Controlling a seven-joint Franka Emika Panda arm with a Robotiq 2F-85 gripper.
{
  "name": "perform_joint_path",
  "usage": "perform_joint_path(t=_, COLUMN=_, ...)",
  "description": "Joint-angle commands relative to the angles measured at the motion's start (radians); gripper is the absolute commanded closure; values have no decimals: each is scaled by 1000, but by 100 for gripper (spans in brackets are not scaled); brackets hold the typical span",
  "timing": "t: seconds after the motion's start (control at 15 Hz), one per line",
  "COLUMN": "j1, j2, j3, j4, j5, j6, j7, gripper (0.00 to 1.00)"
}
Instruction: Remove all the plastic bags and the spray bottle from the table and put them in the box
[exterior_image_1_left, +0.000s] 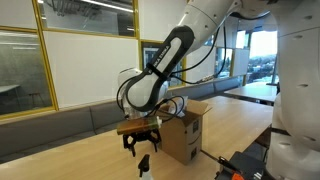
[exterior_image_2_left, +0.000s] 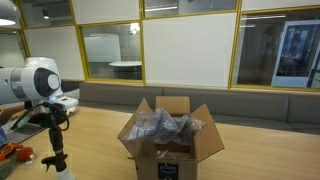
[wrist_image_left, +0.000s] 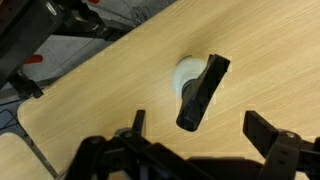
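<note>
My gripper (exterior_image_1_left: 141, 143) hangs straight above the spray bottle (exterior_image_1_left: 145, 167), which stands upright on the wooden worktop (exterior_image_1_left: 90, 155) close to its near edge. In the wrist view I look down on the bottle's black trigger head (wrist_image_left: 203, 92) lying slantwise across the white body (wrist_image_left: 184, 72). The fingers (wrist_image_left: 137, 125) are spread wide, one to each side of the head, and neither touches it. Nothing is held between them.

That view also shows the bottle near a corner of the worktop, with bare wood all round it.

The cardboard box (exterior_image_1_left: 186, 137) stands on the worktop just beside the gripper, its flaps open. In an exterior view I can see crumpled plastic bags (exterior_image_2_left: 165, 125) sticking out above the box's rim, greyish and partly clear. How many there are I cannot tell. The bottle is outside the box, near it but not touching.
</note>
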Motion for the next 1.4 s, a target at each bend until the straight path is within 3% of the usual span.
perform_joint_path(t=0.0, j1=14, j2=9, j3=-15, j4=-29, j5=10, j6=76, j7=85, gripper=0)
perform_joint_path(t=0.27, j1=15, j2=31, j3=-19, j4=-45, j5=20, j6=115, j7=135, gripper=0)
perform_joint_path(t=0.73, j1=4, j2=67, j3=-33, j4=-55, j5=149, j6=185, j7=167, gripper=0)
perform_joint_path(t=1.33, j1=7, j2=103, j3=-47, j4=-82, j5=233, j6=283, j7=172, gripper=0)
